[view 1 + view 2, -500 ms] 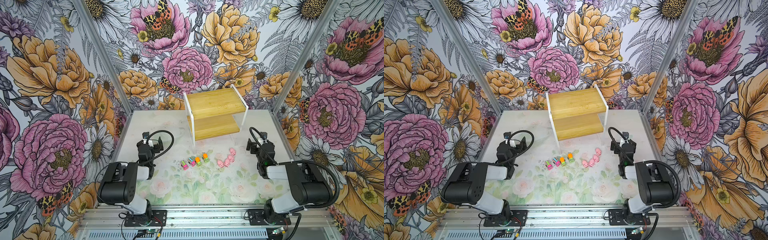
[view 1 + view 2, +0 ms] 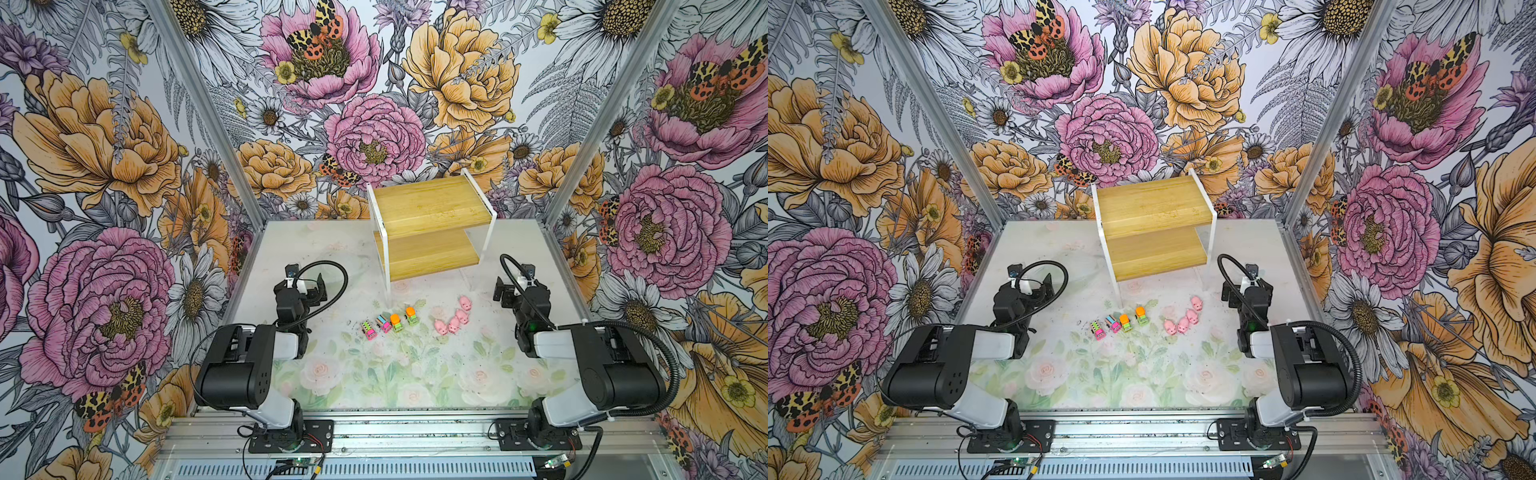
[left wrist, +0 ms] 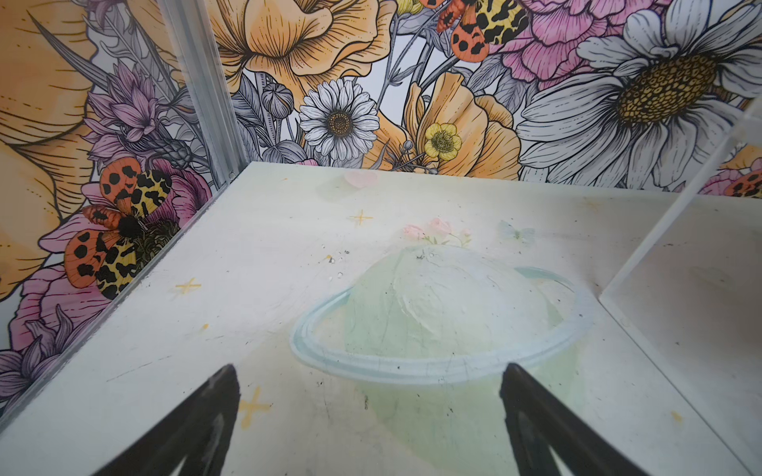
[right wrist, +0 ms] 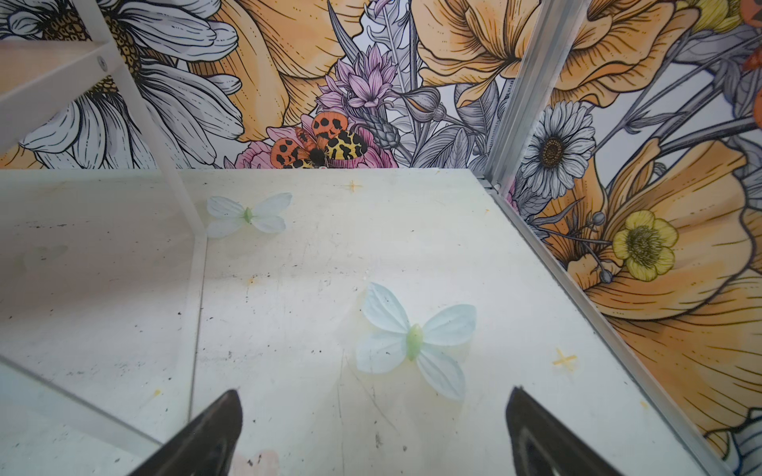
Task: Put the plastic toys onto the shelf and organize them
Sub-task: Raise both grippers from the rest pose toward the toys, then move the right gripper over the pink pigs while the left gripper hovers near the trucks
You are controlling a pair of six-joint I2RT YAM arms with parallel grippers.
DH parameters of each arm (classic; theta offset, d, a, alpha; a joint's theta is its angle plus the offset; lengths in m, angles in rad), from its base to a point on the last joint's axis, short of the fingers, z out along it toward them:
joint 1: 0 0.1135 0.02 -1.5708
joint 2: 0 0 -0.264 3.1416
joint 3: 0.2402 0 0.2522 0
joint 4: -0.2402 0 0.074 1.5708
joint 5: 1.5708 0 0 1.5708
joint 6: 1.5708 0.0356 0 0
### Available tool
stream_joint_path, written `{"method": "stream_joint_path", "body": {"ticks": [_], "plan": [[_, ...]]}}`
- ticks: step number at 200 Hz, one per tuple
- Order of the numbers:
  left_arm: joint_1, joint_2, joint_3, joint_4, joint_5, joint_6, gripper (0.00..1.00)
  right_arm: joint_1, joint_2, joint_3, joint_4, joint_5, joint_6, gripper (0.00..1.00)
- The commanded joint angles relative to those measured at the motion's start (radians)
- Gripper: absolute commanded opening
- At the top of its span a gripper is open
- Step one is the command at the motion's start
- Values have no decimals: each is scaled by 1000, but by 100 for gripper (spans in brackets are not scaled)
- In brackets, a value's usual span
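Observation:
In both top views four small cars stand in a slanted row on the table mat in front of the shelf: two pink cars and two green-yellow cars with orange tops. To their right, several pink pigs huddle together. Both boards of the shelf are bare. My left gripper hangs open over the mat, left of the cars. Right of the pigs, my right gripper is open too. Neither holds anything. No toy appears in either wrist view.
The shelf's white frame side reaches into both wrist views. Flowered walls and metal corner posts close in the table on three sides. Both arm bases sit at the front rail.

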Motion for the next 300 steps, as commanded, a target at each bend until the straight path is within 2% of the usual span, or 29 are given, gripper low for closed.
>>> {"method": "stream_joint_path", "body": {"ticks": [1, 37, 50, 66, 87, 118, 155, 183, 200, 225, 256, 274, 300], "plan": [[12, 5, 17, -1, 24, 7, 99, -5, 8, 28, -3, -14, 8, 99], [12, 5, 17, 1, 51, 13, 99, -5, 6, 27, -4, -13, 9, 99], [27, 4, 8, 16, 137, 27, 99, -5, 6, 26, -2, -13, 9, 97], [68, 9, -2, 46, 324, 40, 99, -10, 5, 23, 0, -30, 12, 96], [74, 11, -2, 50, 343, 38, 99, -31, -17, 9, 11, -67, 24, 95], [66, 9, 0, 44, 302, 34, 99, -44, -110, -25, -7, -84, 35, 95], [52, 6, -2, 41, 128, -12, 99, -46, -150, -47, 1, -78, 38, 94], [45, 6, -22, 78, 99, -15, 97, -46, -188, -49, -24, -87, 32, 93], [35, 3, -35, 103, 85, -10, 92, -45, -273, -52, -84, -86, 33, 93], [-13, -25, -54, 119, 31, 42, 95, -45, -458, -40, -243, -111, 53, 92], [-95, -160, -63, 18, -62, 108, 99, -43, -723, -35, -464, -217, 110, 92], [-161, -295, -50, -132, -95, 155, 99, -38, -845, -47, -546, -294, 176, 91], [-208, -495, -23, -368, -57, 48, 99, -21, -964, -69, -641, -384, 266, 89]]}}
